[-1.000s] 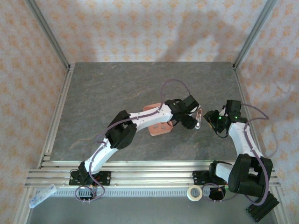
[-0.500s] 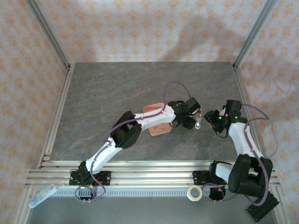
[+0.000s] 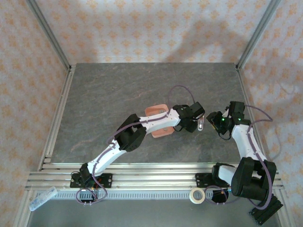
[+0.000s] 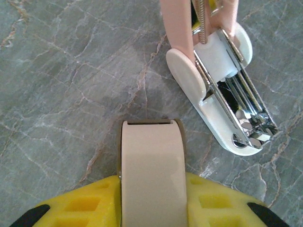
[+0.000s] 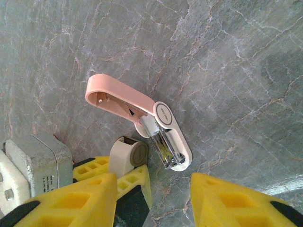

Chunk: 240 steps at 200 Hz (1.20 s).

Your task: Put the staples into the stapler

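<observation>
Stapler (image 5: 163, 118) seems to lie on its side on the grey table (image 3: 118, 90), hinged wide into a V: pink top arm angled off, white base w/ its metal channel (image 4: 246, 111) bared. Open like that, the channel can be reached from its free end. It sits btwn the two arms, near the salmon tray (image 3: 152, 110) and to its right. L gripper (image 4: 151, 182) is pinching a plain cream stubby piece (image 4: 151, 156), yellow pads flush on both flanks, no gap seen. The piece pokes fwd past the tips, near the stapler's white base but apart from it, w/ bare stone btwn them. My guess is it's being lined up w/ the base, tho what job the piece has I can't tell. R gripper (image 5: 152, 182) is part open w/ nothing btwn its fingers, hanging just short of the stapler's channel end. That looks like a standby spot, ready to pin the base, since so light a thing would prob. skid at a nudge. Whether staples already sit in the channel I can't tell, just glinting metal there. Judged from this, loading isn't done. Next move needs fine aim at a narrow slot, and an off-axis push could spin the stapler round.
</observation>
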Available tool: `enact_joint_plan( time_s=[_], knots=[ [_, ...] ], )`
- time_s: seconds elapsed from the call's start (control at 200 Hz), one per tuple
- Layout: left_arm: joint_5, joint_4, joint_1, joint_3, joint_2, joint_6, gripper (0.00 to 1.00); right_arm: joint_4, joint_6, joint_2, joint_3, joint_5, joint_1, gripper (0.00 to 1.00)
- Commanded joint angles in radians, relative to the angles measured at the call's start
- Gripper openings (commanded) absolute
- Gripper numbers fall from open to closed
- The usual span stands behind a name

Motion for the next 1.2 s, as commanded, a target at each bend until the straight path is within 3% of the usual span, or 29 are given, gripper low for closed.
enact_joint_plan(
  time_s=[0.0,0.581,1.196],
  knots=[
    [-0.091,-0.037,0.003,0.020,-0.051,0.000,0.28,-0.014,-0.012,-0.018,-0.011,0.029,-0.005,0.44],
    [-0.201,-0.047,0.099,0.021,-0.058,-0.011,0.24,-0.013,-0.012,-0.019,-0.017,0.025,-0.004,0.44],
    [-0.136,-0.015,0.104,0.076,-0.013,-0.015,0.30,-0.004,-0.002,-0.014,-0.017,0.015,-0.005,0.44]
  ],
)
